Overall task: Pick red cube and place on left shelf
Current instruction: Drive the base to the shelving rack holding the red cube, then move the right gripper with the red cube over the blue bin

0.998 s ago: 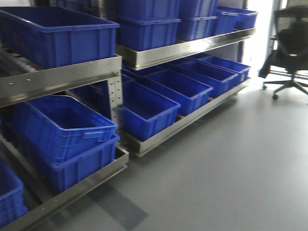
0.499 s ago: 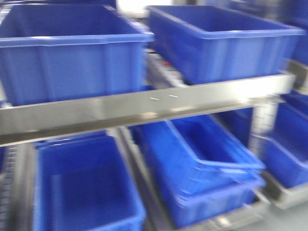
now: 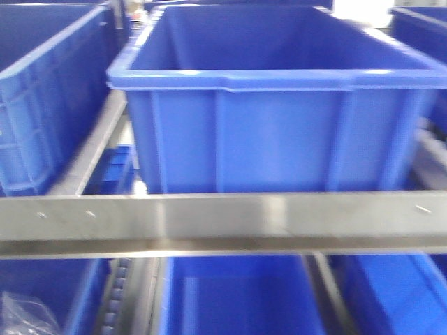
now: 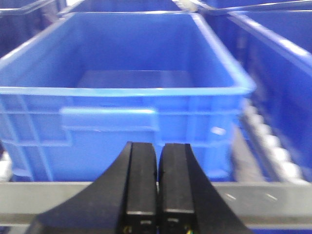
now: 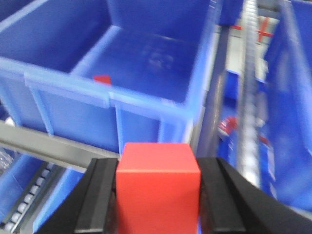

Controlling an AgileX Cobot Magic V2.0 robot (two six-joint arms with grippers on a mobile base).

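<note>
- The red cube [image 5: 157, 187] is clamped between the right fingers [image 5: 100, 195], which press on its two side faces; with only smooth faces gripped, a jolt could let it slide down and out
- The cube seems to hang on the near side of the left shelf [image 3: 223, 223], facing the blue crate [image 5: 122, 63] that stands on it; pushed straight ahead, the cube or the fingers could strike the steel front rail or the crate wall and be knocked askew
- Let go too far above the crate floor, the cube may bounce or tumble to a corner
- A small red patch [image 5: 102, 79] shows inside the crate; what it is cannot be told, and landing on it could leave the cube tilted
- To the right of the crate run a gap and a roller track [image 5: 251, 73]; a release drifting that way could drop the cube between crates to the level below
- The left fingers [image 4: 141, 185] are pressed together on nothing and hover close before the same rail; they could bump it if the base creeps forward
</note>
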